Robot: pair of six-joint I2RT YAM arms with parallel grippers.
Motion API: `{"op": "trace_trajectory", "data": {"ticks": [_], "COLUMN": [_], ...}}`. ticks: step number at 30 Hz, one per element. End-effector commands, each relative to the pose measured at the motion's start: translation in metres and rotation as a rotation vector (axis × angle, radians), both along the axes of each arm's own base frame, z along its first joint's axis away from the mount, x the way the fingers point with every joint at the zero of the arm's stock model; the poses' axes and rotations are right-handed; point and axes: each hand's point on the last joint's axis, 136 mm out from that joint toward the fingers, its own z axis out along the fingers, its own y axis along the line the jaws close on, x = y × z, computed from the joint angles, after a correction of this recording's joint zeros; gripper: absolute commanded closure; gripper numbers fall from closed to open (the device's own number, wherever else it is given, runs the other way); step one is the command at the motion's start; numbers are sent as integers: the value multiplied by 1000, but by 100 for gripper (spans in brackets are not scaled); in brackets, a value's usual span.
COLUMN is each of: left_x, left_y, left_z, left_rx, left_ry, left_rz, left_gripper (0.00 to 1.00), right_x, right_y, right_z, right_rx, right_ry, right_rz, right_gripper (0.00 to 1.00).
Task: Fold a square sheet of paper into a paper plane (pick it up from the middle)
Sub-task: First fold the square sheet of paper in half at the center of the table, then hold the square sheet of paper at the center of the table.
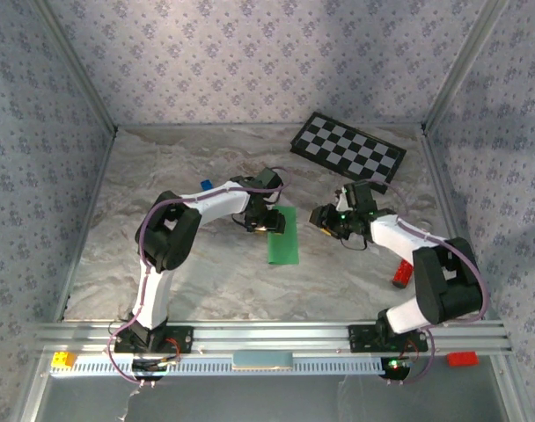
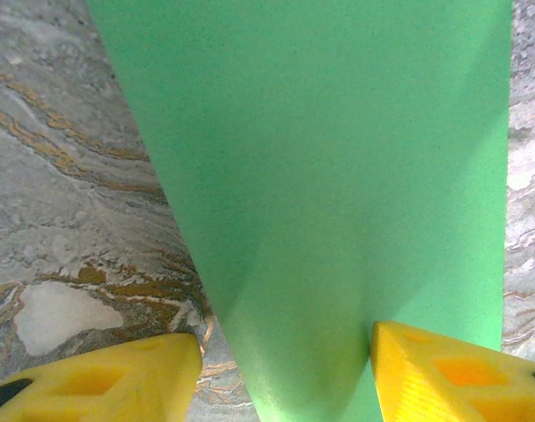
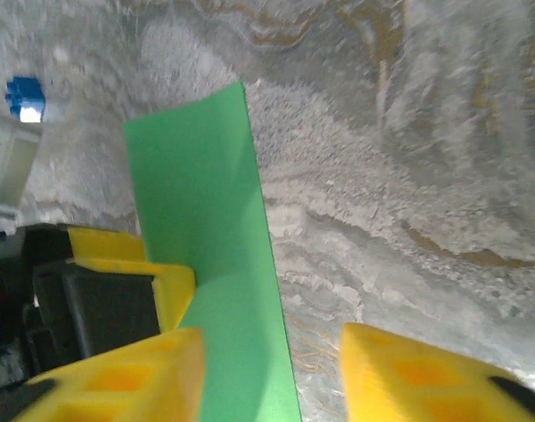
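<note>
The square sheet of paper (image 1: 283, 236) lies folded into a narrow bright green strip on the marbled table, between the two arms. My left gripper (image 1: 269, 221) is over the strip's far left part. In the left wrist view the paper (image 2: 338, 176) runs between the spread yellow fingers (image 2: 118, 378), and the left gripper (image 2: 285, 352) is open. My right gripper (image 1: 324, 218) hangs just right of the strip, apart from it. In the right wrist view it (image 3: 269, 352) is open, with the paper (image 3: 206, 202) passing by its left finger (image 3: 109, 378). No dart shape shows.
A black-and-white checkerboard (image 1: 348, 151) lies at the back right. A tiny blue block (image 1: 206, 185) sits behind the left arm. A red cylinder (image 1: 399, 274) is by the right arm. A red brick (image 1: 462, 358) and a yellow one (image 1: 63, 360) rest on the front rail.
</note>
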Motion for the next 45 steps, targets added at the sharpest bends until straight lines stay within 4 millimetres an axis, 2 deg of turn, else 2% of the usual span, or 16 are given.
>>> {"op": "trace_trajectory", "data": {"ticks": [1, 2, 3, 15, 32, 36, 41, 45], "left_x": [-9, -9, -9, -9, -10, -10, -9, -4], "left_y": [8, 9, 9, 7, 7, 5, 3, -2], "left_z": [-56, -56, -56, -57, -60, -60, -57, -43], "left_rx": [86, 89, 89, 85, 83, 77, 69, 40], "left_ry": [44, 45, 45, 45, 50, 52, 47, 24], "left_rz": [-15, -16, -16, -22, -24, -26, -23, -1], "left_gripper": [43, 43, 43, 43, 43, 43, 43, 43], "right_x": [-5, -5, -5, -1, 7, 0, -19, -25], "right_y": [22, 26, 32, 57, 78, 72, 52, 43], "right_z": [0, -1, -2, -29, -45, -62, -89, -99], "right_rx": [50, 51, 47, 5, 12, -38, -149, -194], "right_ry": [8, 13, 16, 69, 87, 130, 205, 205], "right_rz": [104, 123, 141, 187, 219, 222, 208, 238], "right_gripper": [85, 96, 100, 100, 100, 100, 100, 100]}}
